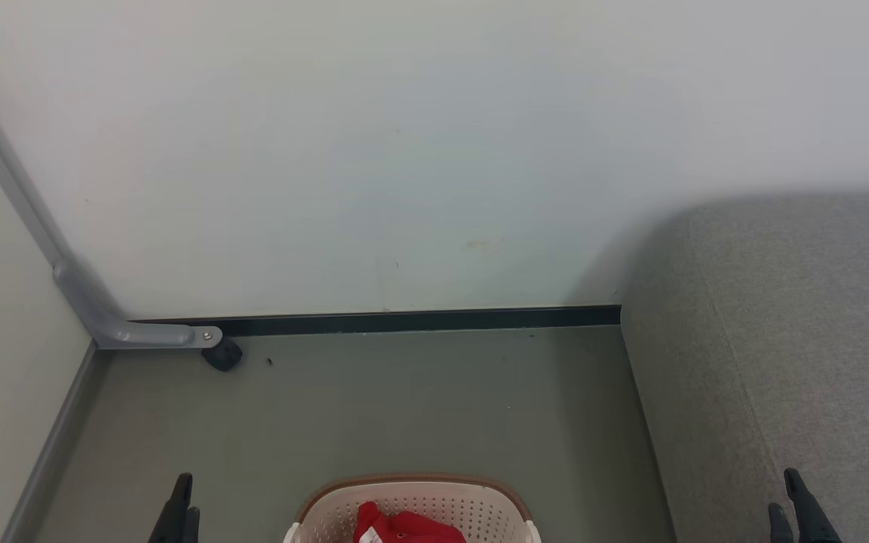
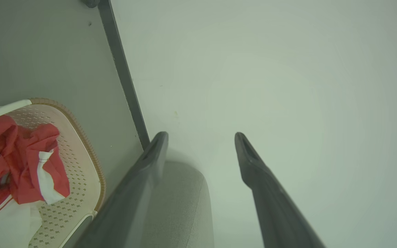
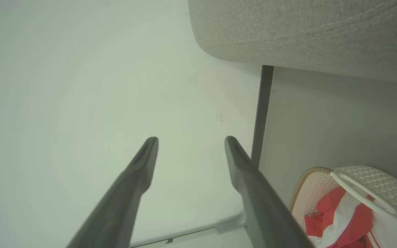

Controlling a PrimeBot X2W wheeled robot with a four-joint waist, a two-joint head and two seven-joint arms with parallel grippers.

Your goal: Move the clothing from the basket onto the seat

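The cream perforated basket (image 1: 472,504) with a brown rim stands on the floor at the bottom centre of the head view, cut off by the frame edge. Crumpled red and white clothing (image 1: 404,526) lies inside it. The left wrist view has the basket (image 2: 81,165) and clothing (image 2: 19,158) at its left. In the right wrist view the basket (image 3: 314,186) and clothing (image 3: 343,217) sit at the lower right. The grey seat (image 1: 796,347) stands to the right of the basket. My left gripper (image 1: 184,509) (image 2: 201,136) is open and empty, left of the basket. My right gripper (image 1: 789,505) (image 3: 190,140) is open and empty over the seat.
A white wall (image 1: 419,151) with a dark baseboard (image 1: 404,320) closes the far side. A grey metal bracket (image 1: 133,332) and a black stopper (image 1: 222,354) sit in the left corner. Grey floor (image 1: 404,407) lies between the basket and the wall.
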